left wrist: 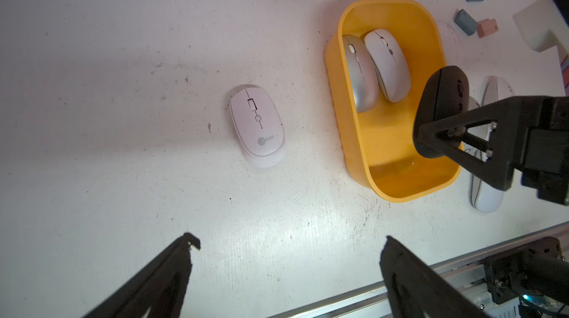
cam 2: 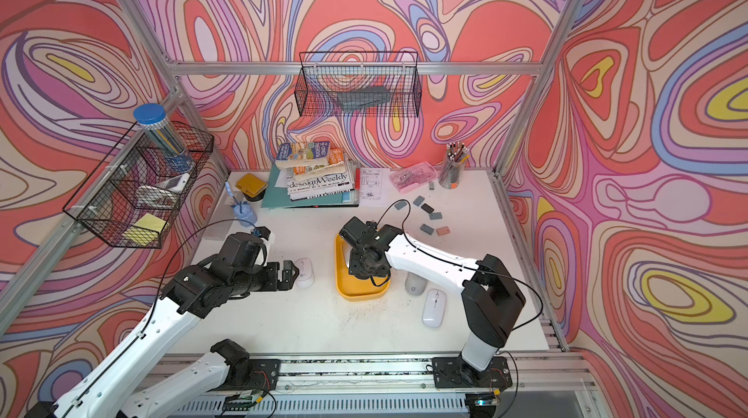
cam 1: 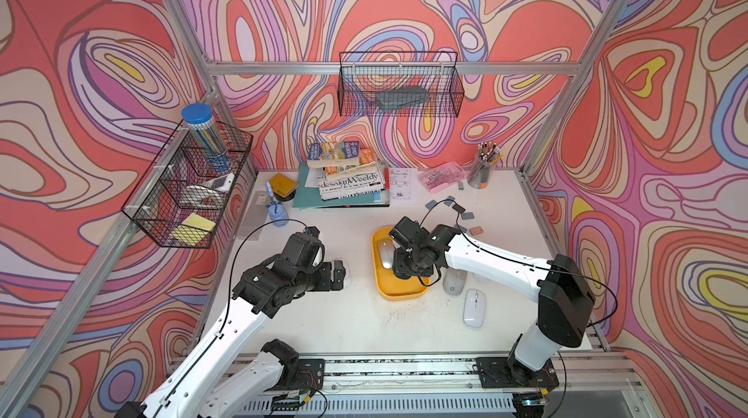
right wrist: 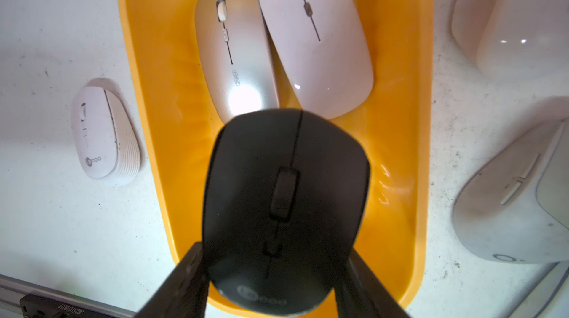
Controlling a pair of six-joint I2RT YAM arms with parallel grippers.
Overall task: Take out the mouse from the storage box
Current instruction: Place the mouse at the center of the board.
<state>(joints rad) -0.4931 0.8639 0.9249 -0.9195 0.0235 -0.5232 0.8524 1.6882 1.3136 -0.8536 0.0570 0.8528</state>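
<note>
Black mouse — pinched between fingers of right gripper, above storage box.

Yellow storage box holds silver mouse, white mouse, touching; black mouse held just above.

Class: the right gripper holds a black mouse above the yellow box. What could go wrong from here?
1. The right gripper pinches the black mouse only near its rear end; it may slip and drop into the box onto the silver mouse.
2. Loose mice lie beside the box; setting down there may knock them.
</note>
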